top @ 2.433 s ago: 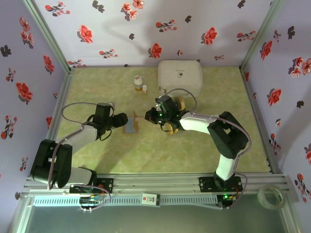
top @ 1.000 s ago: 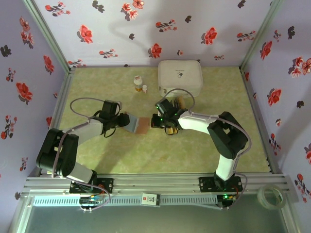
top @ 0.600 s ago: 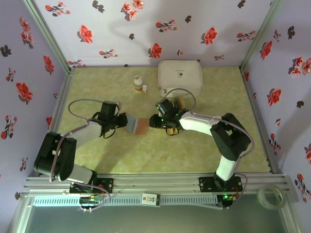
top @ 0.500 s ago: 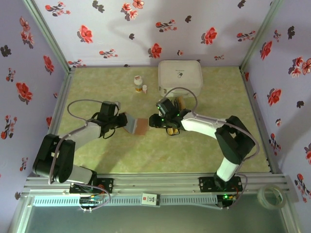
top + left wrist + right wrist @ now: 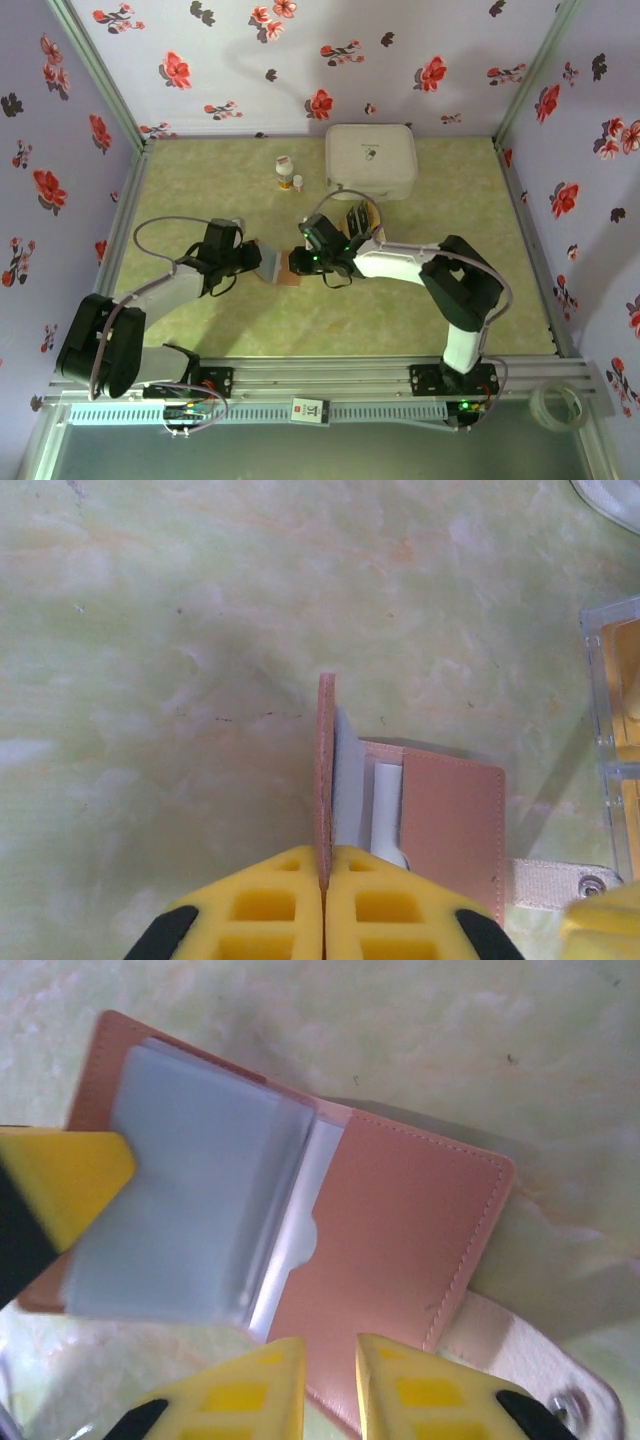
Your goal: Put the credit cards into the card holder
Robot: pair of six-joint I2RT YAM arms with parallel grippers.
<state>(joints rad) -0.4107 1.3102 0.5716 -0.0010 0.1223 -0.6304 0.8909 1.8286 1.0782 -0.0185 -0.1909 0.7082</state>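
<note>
Left hand (image 5: pixel 323 868) is clenched on one flap of the card holder (image 5: pixel 452 820), standing that flap on edge mid-counter (image 5: pixel 450 300); right hand (image 5: pixel 330 1380) hovers over the flat flap, fingers slightly parted, gripping nothing; holder looks light and floppy, with slick plastic sleeves, so I'd pinch the leather edges only; cards (image 5: pixel 625 670) look thin and stiff, sitting in a clear case (image 5: pixel 592 695) close by; snap strap (image 5: pixel 560 878) could snag; white box (image 5: pixel 370 158) stands behind.

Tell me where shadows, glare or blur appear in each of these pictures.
Top external: even, soft light; faint arm shadows lie on the back wall. Left wrist: sharp; a grey shadow falls on the table left of the card holder. Right wrist: its clear sleeves look milky; the right gripper near the lens is slightly soft.
</note>
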